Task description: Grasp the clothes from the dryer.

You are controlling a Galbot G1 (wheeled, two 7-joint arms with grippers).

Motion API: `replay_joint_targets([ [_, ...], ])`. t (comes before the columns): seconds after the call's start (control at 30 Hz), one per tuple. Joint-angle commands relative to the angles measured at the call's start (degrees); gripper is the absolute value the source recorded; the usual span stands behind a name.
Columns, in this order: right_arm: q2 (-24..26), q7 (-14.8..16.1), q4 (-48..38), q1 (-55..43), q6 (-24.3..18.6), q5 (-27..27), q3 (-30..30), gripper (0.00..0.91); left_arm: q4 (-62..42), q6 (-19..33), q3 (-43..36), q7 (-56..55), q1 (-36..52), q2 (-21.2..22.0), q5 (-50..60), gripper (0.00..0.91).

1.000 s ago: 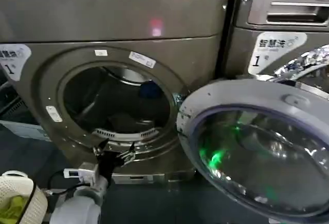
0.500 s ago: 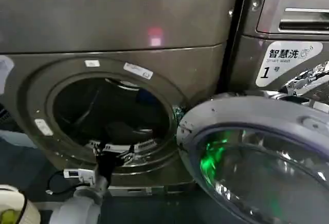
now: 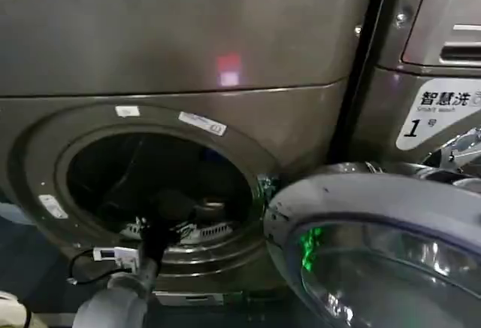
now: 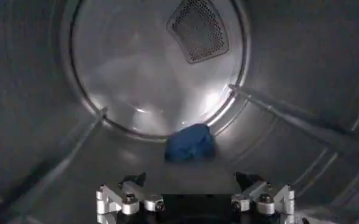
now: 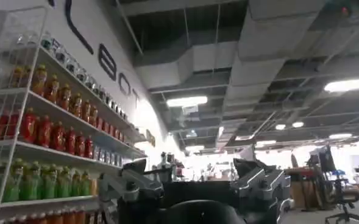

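Left gripper (image 4: 194,196): fingers spread wide, empty, inside grey steel dryer drum (image 4: 39,122)
Crumpled blue cloth (image 4: 190,143): beyond fingertips, untouched
Right gripper (image 5: 194,189): fingers apart

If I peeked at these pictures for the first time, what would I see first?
The big round dryer mouth, with its door hanging open to the right and a green glow on the glass. The left end effector is open at the mouth, aimed in at a blue cloth lying alone at the far end of the shiny drum. The right end effector is open, facing a room with shelves of bottles.
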State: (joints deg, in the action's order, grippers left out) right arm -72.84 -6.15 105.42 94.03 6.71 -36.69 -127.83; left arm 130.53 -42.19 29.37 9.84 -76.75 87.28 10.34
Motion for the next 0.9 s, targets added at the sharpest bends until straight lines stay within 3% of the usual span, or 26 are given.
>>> replay_joint_targets([
  [0.03,-0.22,0.27,0.4,-0.32,0.36,0.0,0.32,0.907,-4.23,-2.81,0.76,6.52,6.21,-0.61,7.55,0.907],
  [0.2,0.1,0.23,0.16,-0.16,0.35,0.02,0.33,0.907,-11.81,-2.81,0.59,20.82,14.86,-1.99,27.25,0.907],
  [0.27,0.04,0.25,0.27,0.0,0.36,0.0,0.32,0.907,-13.4,2.92,1.11,35.85,17.29,-3.02,41.24,0.907],
  [0.3,0.03,0.41,0.25,0.08,0.33,-0.04,0.26,0.907,-14.54,13.91,1.7,41.64,18.79,-3.68,47.34,0.907],
  [0.33,0.07,0.45,0.15,0.22,0.27,-0.06,0.11,0.907,-15.57,17.82,2.08,45.07,19.59,-4.12,50.74,0.907],
  [0.4,0.08,0.47,-0.32,0.49,0.16,-0.06,-0.15,0.907,-17.3,35.7,4.63,57.59,22.21,-4.89,52.28,0.907],
  [0.5,-0.03,0.49,-0.57,0.41,0.02,0.06,0.09,0.907,-17.72,43.47,3.72,67.35,25.24,-6.72,56.12,0.907],
  [0.53,-0.05,0.52,-0.43,0.3,0.02,0.06,0.17,0.907,-20.63,51.61,3.26,67.36,28.44,-7.33,59.57,0.907],
  [0.6,-0.03,0.55,-0.31,0.09,0.04,0.06,0.41,0.907,-23.27,57.5,1.06,67.39,32.14,-9.27,61.55,0.907],
  [0.7,0.14,0.6,-0.6,0.16,0.03,0.1,0.47,0.907,-26.25,61.63,-1.82,67.44,35.33,-12.04,61.92,0.907],
  [0.9,-0.1,0.96,-0.93,-0.63,0.02,0.18,1.22,0.907,-30.67,61.17,-7.79,67.41,38.37,-17.79,58.08,0.907],
])
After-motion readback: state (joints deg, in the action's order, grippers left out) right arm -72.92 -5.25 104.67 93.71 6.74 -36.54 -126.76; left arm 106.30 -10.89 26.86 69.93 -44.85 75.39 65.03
